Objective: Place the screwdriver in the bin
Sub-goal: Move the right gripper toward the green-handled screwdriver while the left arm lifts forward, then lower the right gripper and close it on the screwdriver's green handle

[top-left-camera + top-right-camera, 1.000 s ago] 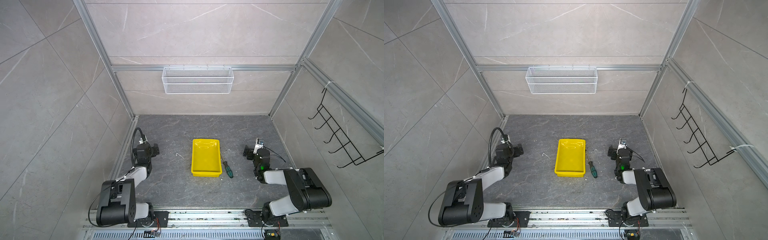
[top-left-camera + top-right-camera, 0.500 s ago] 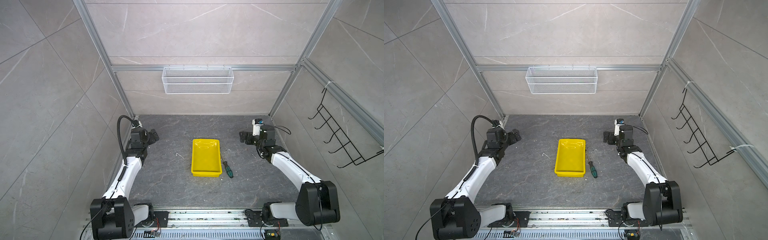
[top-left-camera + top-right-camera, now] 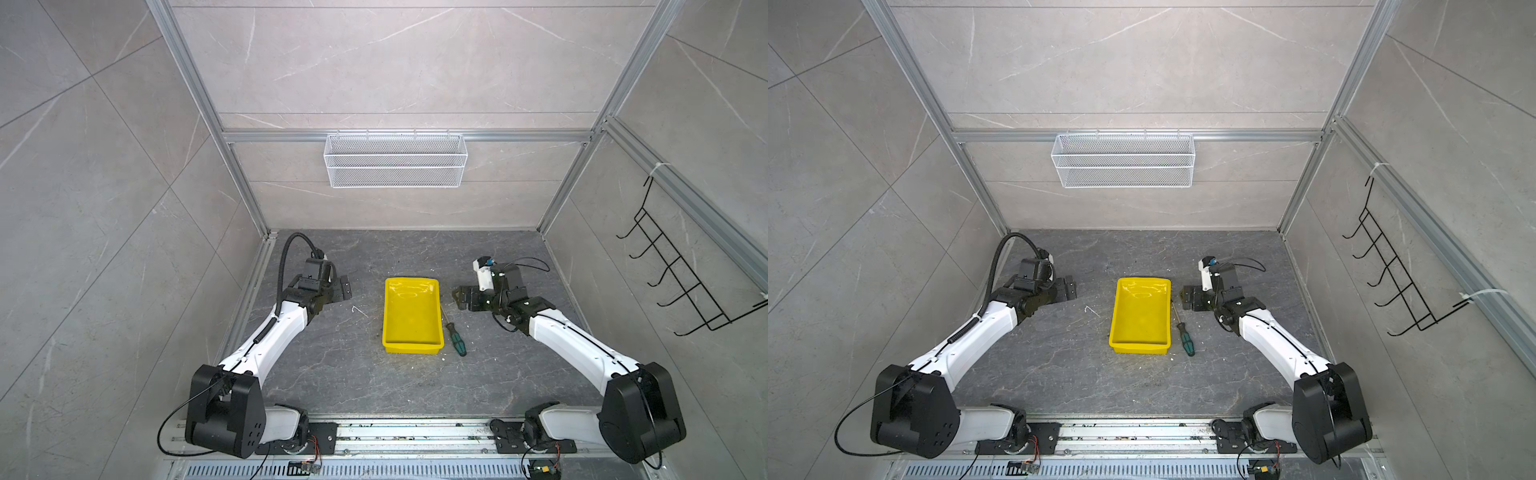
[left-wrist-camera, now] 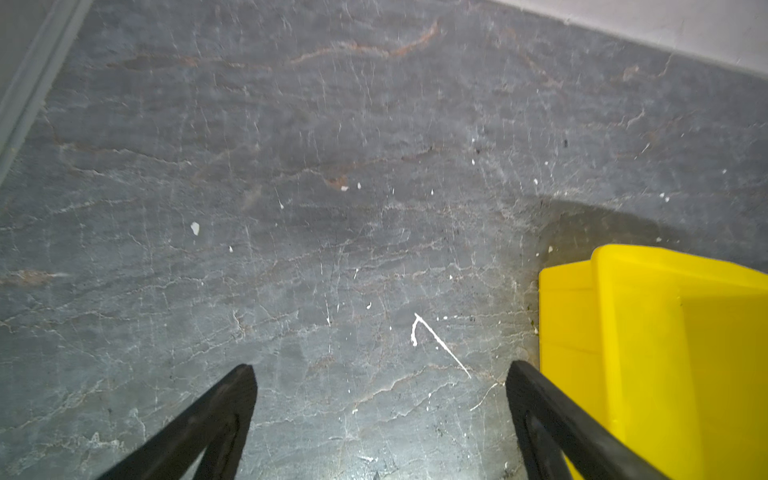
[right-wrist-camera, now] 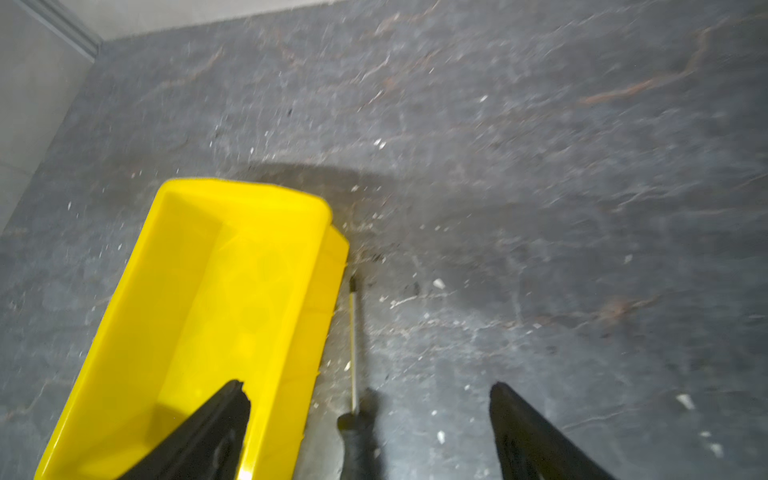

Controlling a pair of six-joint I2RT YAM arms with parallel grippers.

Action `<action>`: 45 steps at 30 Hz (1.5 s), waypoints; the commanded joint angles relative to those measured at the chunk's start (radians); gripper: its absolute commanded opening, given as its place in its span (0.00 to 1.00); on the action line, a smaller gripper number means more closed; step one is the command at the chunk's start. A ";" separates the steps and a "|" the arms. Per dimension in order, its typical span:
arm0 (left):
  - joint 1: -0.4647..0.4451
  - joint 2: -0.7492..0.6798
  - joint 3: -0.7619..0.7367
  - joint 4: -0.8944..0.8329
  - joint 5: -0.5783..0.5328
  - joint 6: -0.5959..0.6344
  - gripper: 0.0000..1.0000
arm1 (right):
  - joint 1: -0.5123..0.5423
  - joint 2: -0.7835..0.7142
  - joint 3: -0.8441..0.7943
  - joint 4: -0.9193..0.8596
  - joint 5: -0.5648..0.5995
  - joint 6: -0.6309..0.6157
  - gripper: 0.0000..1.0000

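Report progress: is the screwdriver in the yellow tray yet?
Done: nothing; the screwdriver lies on the grey surface beside the bin, which is empty. In hand: the right pincer is open near the shaft end, holding nothing; the left pincer is open on the bin's other side. Left: grasp, lift, release in bin.

Yellow bin [image 3: 412, 348], green-black screwdriver [image 3: 456, 340], grey veined floor [image 3: 353, 374]

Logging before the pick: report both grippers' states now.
Left gripper: open, empty.
Right gripper: open, empty; screwdriver not yet gripped.
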 commanded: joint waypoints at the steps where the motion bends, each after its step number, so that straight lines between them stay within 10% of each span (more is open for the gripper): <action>1: -0.017 0.019 0.054 -0.021 -0.002 0.001 0.97 | 0.054 0.022 -0.019 -0.102 0.081 0.031 0.92; 23: -0.028 0.041 0.054 -0.002 0.003 -0.021 0.96 | 0.210 0.122 -0.117 -0.195 0.156 0.211 0.73; 45: -0.028 0.069 0.062 0.004 -0.007 -0.024 0.96 | 0.213 0.215 -0.113 -0.136 0.169 0.208 0.33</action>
